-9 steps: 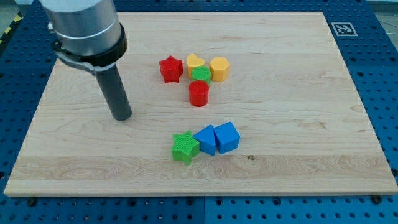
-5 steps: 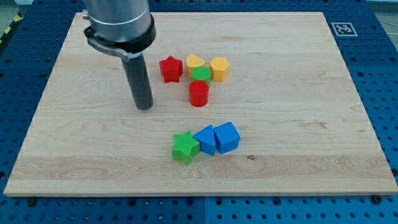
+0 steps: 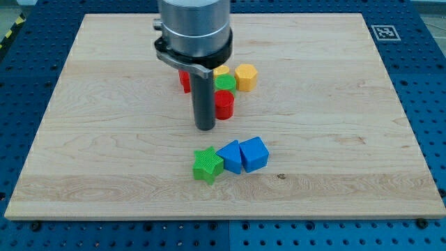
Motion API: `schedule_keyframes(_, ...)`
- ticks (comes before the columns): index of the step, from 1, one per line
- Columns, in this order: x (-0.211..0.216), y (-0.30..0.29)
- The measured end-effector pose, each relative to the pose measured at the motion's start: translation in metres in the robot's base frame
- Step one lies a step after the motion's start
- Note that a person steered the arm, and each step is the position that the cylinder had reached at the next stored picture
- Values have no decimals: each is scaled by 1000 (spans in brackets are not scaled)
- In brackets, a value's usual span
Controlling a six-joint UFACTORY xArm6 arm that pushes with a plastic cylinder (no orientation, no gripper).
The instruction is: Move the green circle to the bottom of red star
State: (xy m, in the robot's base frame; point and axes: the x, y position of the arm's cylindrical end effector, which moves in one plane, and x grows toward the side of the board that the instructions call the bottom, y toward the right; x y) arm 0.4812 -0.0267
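One small green circular plastic block [image 3: 224, 82], light, rigid and easily slid, should be pushed on its upper-right side; my tip [image 3: 205, 128], a bare rod tool holding nothing, sits beside the red cylinder [image 3: 224, 105], the red star block [image 3: 184, 79] mostly hidden.

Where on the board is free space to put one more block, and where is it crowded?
Free: the view's left of my tip, the view's right of the yellow hexagon, and below the green star. Crowded: around the green circle and red cylinder.

No readable words or numbers — only a black-and-white square marker [image 3: 382, 32] on the blue table just off the board's [image 3: 334, 188] corner.
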Motion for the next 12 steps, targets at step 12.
schedule_keyframes(12,-60,48)
